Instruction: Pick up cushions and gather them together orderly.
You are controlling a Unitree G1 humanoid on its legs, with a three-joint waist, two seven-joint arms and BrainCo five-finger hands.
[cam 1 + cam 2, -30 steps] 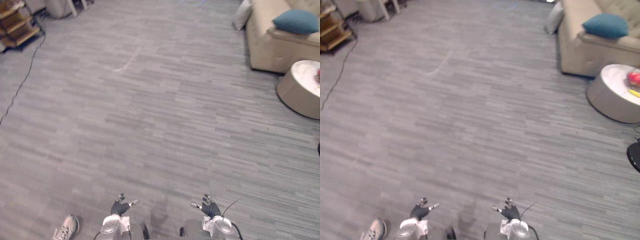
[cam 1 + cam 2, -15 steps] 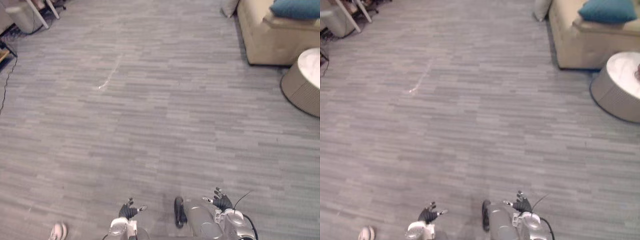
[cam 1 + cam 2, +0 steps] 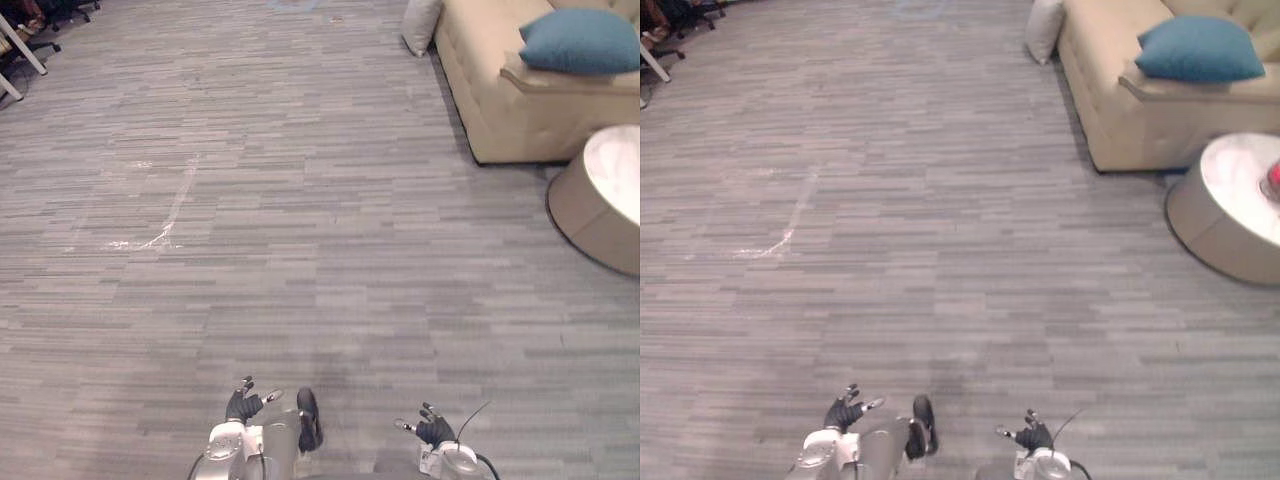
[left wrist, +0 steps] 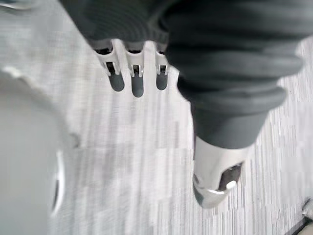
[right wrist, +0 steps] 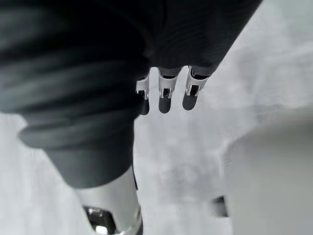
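Grey carpet floor (image 3: 300, 220) is stretching wide and open from near edge to far edge. Beige sofa (image 3: 490, 100) is sitting at the floor's far right corner, with a round tabletop (image 3: 605, 200) just beside it along the right edge. Blue cushion (image 3: 582, 40) is lying on top of the sofa at its near end. Pale cushion (image 3: 420, 24) is standing on the floor just beside the sofa's far end. Both are lying well apart from the fingers. Left hand (image 3: 243, 405) and right hand (image 3: 434, 430) are hovering at the near edge, fingers (image 4: 131, 73) straight and loosely spread over the floor.
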